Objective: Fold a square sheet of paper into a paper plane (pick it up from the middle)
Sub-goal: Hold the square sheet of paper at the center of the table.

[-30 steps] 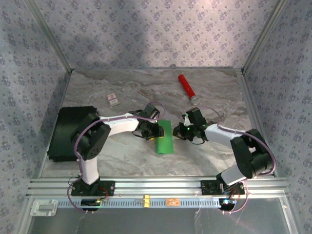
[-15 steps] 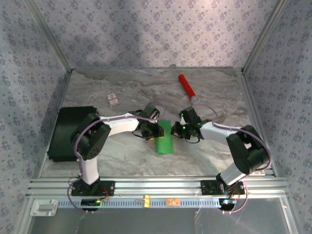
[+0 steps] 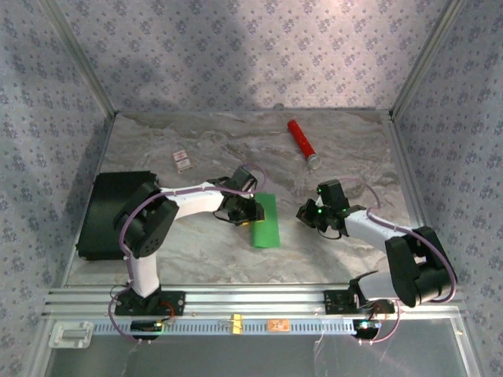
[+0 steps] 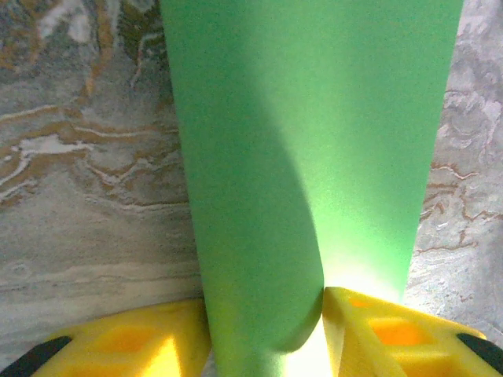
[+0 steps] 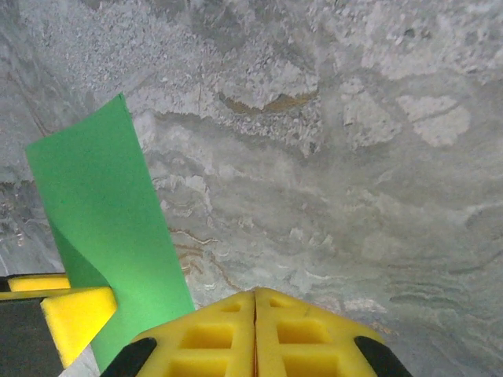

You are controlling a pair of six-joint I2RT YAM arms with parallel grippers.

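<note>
Tabletop of grey veined marble pattern [image 3: 196, 263] fills the floor of the enclosure, with blue-flowered walls on 3 sides. A flat black rectangular box [image 3: 106, 212] lies at its left edge, close to the left arm's elbow. The 2 white-and-black arms reach inward from the near rail toward the middle of the table.

The left gripper [image 3: 248, 212] sits low at the centre. In the left wrist view its 2 yellow fingers [image 4: 157, 338] stand on either side of the bright green sheet of thin paper [image 4: 314, 118], but the left gripper [image 4: 267, 342] is still part open and is not pinching the paper. The sheet is doubled over into a long strip, with a rounded fold between the fingers.

From above, the paper [image 3: 266, 228] shows as a narrow rectangle in the middle of the table. The middle of its left edge is at the left gripper and its near end points toward the rail.

The right gripper [image 3: 308, 214] hangs to the right of the paper, apart from it. In the right wrist view its yellow fingers are pressed together with nothing between them [image 5: 255, 314], and the green strip [image 5: 102, 204] stands off to their left.

A red plastic cylinder with a pale tip [image 3: 301, 141] lies toward the far right of the table, well apart from both grippers. A small white-and-red card [image 3: 182, 161] rests toward the far left.
</note>
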